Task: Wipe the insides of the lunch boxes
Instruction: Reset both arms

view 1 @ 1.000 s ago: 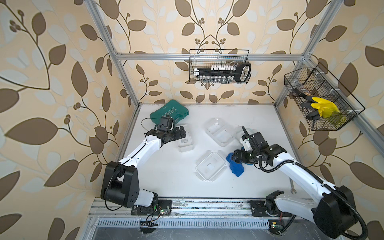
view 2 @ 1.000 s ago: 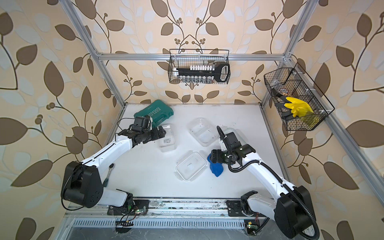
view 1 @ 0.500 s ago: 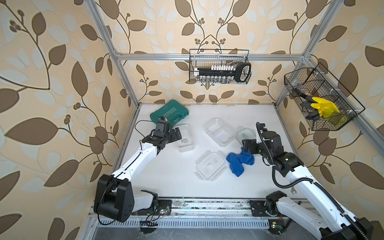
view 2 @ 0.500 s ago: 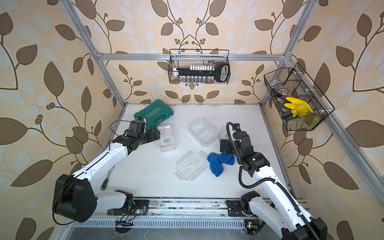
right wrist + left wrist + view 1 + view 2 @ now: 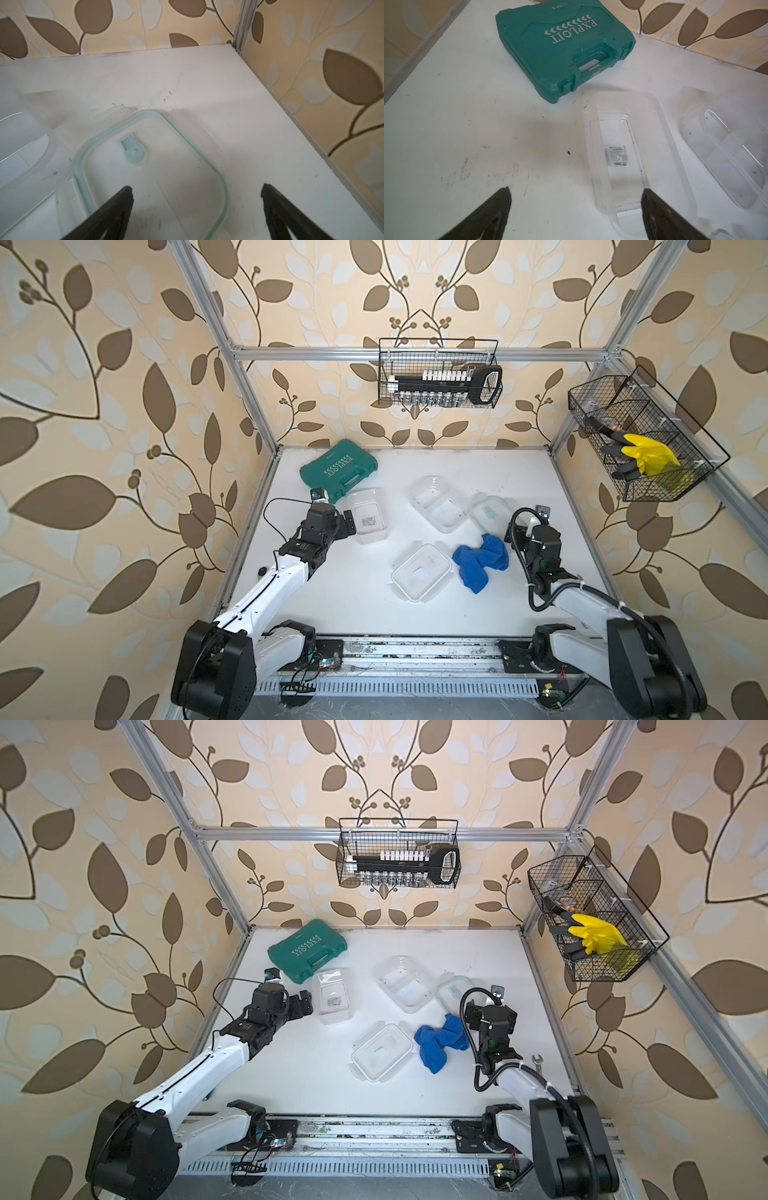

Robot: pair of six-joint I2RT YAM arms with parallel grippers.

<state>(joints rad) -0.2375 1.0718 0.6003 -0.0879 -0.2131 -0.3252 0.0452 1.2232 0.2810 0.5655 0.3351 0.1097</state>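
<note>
Inspection, left to right. Your left gripper (image 5: 576,194) stands with jaws spread wide and empty, just beside the deep clear plastic single-space tub (image 5: 368,516), at its 9 o'clock (contact cannot be judged). The green hard tool case (image 5: 338,468) lies at that tub's 11 o'clock. On the white tabletop (image 5: 353,593), the wider clear divided tub (image 5: 436,504) sits at 1 o'clock of centre and the crumpled blue cloth (image 5: 480,562) at 4 o'clock. Your right gripper (image 5: 196,193) is likewise spread and empty, over a flat clear teal-rimmed lid (image 5: 149,166).
</note>
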